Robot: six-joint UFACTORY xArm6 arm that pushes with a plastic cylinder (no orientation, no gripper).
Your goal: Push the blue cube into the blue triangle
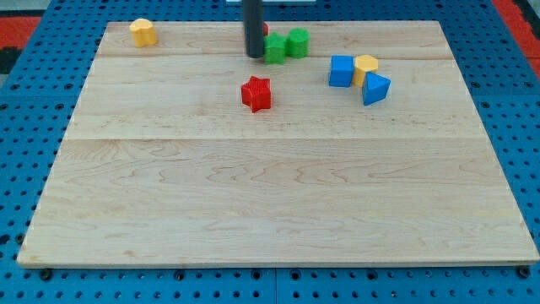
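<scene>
Dark rod's tip, my tip [254,56], has no claw; rests just left of green blocks [285,44]. Blue cube [341,71] at view's right, touching yellow block [366,67]; blue triangle [375,88] just right of yellow block. Red star block [256,94] below tip. Pale wooden worktop [270,203].

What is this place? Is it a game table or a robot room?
Probably a robot lab's test bench. A bare wooden board lies on blue pegboard, little blocks like the red star and blue cube sit on it, and my tip touches down beside the green blocks.
</scene>
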